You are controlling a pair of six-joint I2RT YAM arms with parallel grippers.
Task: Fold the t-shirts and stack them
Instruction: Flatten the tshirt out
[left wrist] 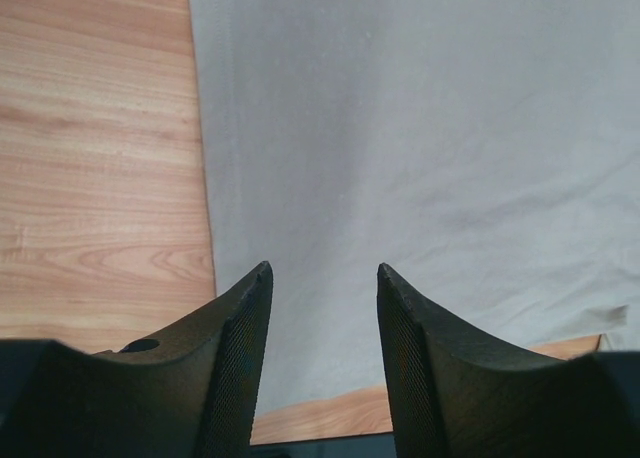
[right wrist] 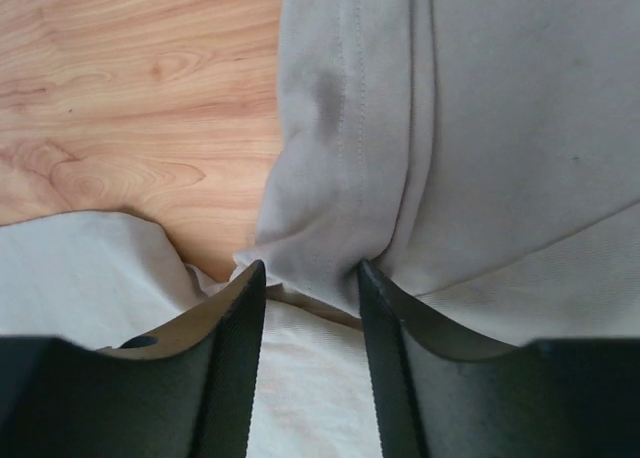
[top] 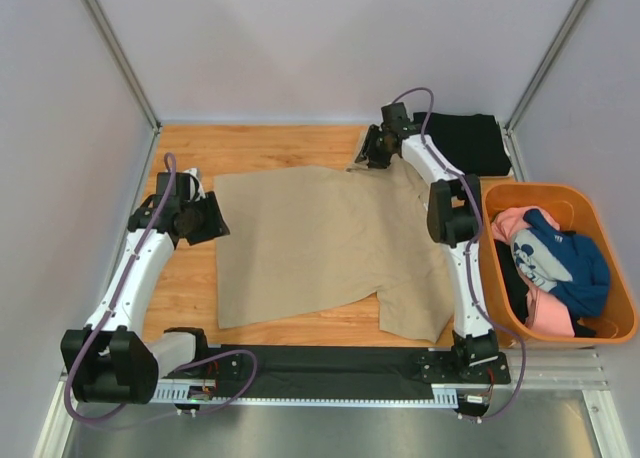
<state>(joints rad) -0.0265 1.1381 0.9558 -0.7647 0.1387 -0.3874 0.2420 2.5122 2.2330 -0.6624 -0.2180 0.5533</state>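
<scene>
T-shirts, progress check. Four are in sight and one looks finished.

- Black shirt (top: 470, 143): a neat folded rectangle at the far right corner of the bench (top: 260, 143). I judge it the start of the stack. Nothing lies on it.
- Tan shirt (top: 320, 243): spread over the middle of the bench, mostly flat and not yet folded. One sleeve sticks out at the near right. The far right corner is rumpled, near the black shirt but not on it.
- Pink shirt (top: 508, 221) and blue shirt (top: 570, 263): heaped in the orange tub (top: 560, 186) off the right side of the bench, crumpled, one tangled over the other. Some dark cloth lies under them; I cannot tell what it is.

Left fingers (left wrist: 235, 368): about half open, well above the tan shirt's left edge, where cloth meets bare wood. The cloth lies flat below them, with nothing gripped.

Right fingers (right wrist: 230, 378): about half open at the rumpled far corner, astride a puckered fold with a stitched hem. The fold sits between the tips, but no firm pinch shows.

Judgement: early in the job. One shirt is done and the tan one is at the first grasp of its fold. Left to do: fold it, stack it, then empty the tub.
</scene>
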